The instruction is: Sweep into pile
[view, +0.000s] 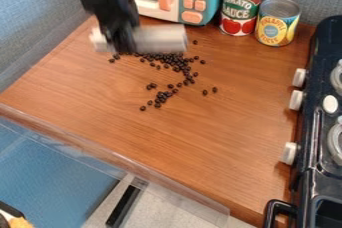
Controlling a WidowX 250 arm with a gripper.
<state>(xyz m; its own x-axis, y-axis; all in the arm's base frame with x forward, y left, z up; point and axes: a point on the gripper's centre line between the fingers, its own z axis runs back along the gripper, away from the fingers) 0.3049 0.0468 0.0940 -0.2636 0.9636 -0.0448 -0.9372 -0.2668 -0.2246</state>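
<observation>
a pale bar (pixel 160 39) is held crosswise, gripped by the tool (pixel 123 48) over the worktop (pixel 234 107), presumably so its long side can gather the small dark beans (pixel 178 64), scattered from beside the tool toward the viewer.

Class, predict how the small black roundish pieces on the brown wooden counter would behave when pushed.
The pieces would likely roll, being roundish on a smooth-looking counter. Lying loose, with stragglers apart, some may scatter rather than move together. Each is probably light, being tiny.
</observation>
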